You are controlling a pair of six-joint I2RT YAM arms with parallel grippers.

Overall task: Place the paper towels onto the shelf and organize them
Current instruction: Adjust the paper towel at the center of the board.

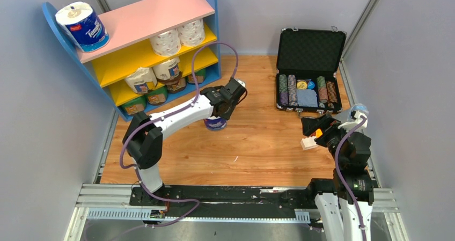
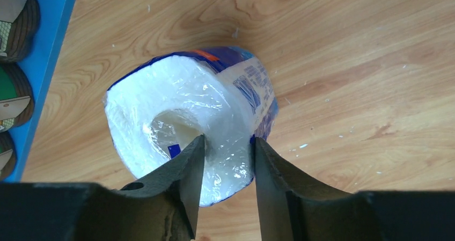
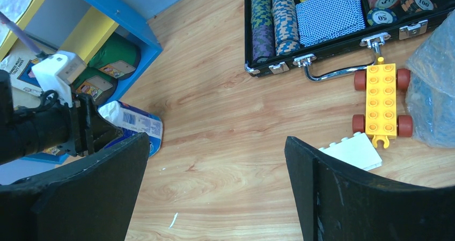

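A blue-white wrapped paper towel roll stands on end on the wooden table in front of the shelf. It also shows in the top view. My left gripper comes down on it from above, with one finger in its hollow core and the other against its outer wrap, pinching the roll's wall. My right gripper is wide open and empty over bare table at the right. Another blue-white roll stands on the pink top board. White rolls, cream rolls and green rolls fill the tiers.
An open black case with poker chips and cards lies at the back right. A yellow toy brick car, a white brick and a clear plastic bag lie near my right gripper. Grey walls enclose the table.
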